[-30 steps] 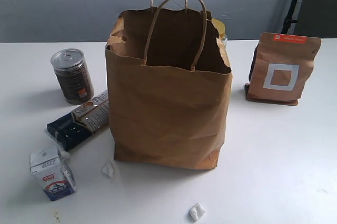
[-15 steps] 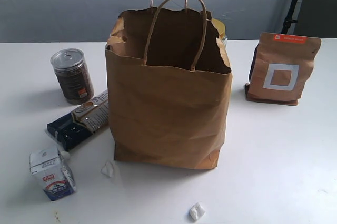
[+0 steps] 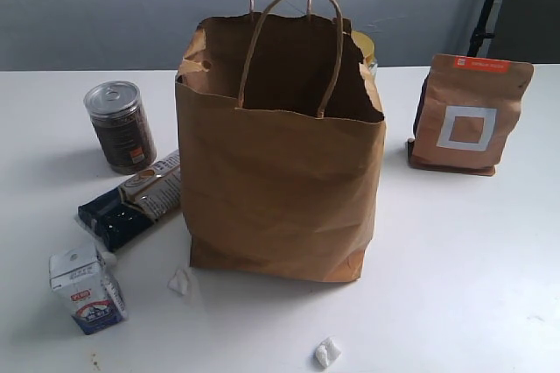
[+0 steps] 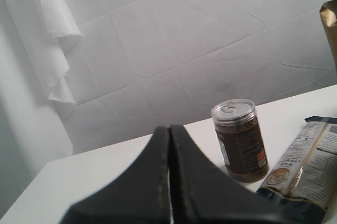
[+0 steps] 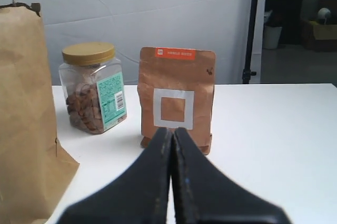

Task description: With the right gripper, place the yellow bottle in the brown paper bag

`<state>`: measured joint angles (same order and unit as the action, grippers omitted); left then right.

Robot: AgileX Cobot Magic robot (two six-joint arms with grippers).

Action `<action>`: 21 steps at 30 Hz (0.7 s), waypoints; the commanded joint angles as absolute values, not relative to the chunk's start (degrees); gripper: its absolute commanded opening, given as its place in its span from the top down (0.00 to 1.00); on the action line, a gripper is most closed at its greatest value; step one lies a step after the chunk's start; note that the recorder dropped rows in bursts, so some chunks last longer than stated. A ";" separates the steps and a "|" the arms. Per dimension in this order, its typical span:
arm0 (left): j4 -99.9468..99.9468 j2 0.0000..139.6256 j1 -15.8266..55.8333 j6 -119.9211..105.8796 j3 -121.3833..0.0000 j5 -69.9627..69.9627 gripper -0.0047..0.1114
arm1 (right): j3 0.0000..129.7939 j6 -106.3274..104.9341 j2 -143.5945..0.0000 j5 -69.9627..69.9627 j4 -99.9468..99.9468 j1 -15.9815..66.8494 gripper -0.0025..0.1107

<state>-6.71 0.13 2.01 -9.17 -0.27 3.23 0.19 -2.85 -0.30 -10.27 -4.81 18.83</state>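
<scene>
Left gripper [image 4: 169,129] is pointing at a can [image 3: 121,125], fingers pressed together, gripping nothing. Can, packet [image 3: 131,200] and carton [image 3: 86,290] are crowding the desk's [image 3: 472,250] left edge. The paper bag [image 3: 280,189] is standing open mid-desk, torn rim up. Bare desk is stretching toward the front right corner. A jar [image 5: 93,90] and a pouch [image 3: 468,115] are sitting back right. Right gripper [image 5: 172,130] is closed, empty. The yellow bottle is showing in no view.

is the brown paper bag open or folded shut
Open. The brown paper bag stands upright on its base, its torn rim spread wide and the inside walls showing.
</scene>
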 commanded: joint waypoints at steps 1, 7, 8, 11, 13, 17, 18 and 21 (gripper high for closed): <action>-6.47 0.00 2.23 -8.96 0.00 2.89 0.96 | 0.00 -2.52 0.00 -9.62 -4.74 16.68 0.98; -6.47 0.00 2.23 -8.96 0.00 2.89 0.96 | 0.00 -2.53 0.00 -9.52 -4.74 16.47 0.98; -6.47 0.00 2.23 -8.96 0.00 2.89 0.96 | 0.00 -2.53 0.00 -9.52 -4.74 16.47 0.98; -6.47 0.00 2.23 -8.96 0.00 2.89 0.96 | 0.00 -2.53 0.00 -9.52 -4.74 16.47 0.98; -6.47 0.00 2.23 -8.96 0.00 2.89 0.96 | 0.00 -2.53 0.00 -9.52 -4.74 16.31 0.98; -6.47 0.00 2.23 -8.96 0.00 2.89 0.96 | 0.00 -2.53 0.00 -9.52 -4.74 13.68 0.98; -6.47 0.00 2.23 -8.96 0.00 2.89 0.96 | 0.00 -2.53 0.00 -9.41 -4.74 13.58 0.98; -6.47 0.00 2.23 -8.96 0.00 2.89 0.96 | 0.00 -2.53 0.00 -9.17 -4.74 13.72 0.98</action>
<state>-6.71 0.13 2.01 -9.17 -0.27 3.23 0.19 -2.85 -0.30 -10.24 -4.81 14.06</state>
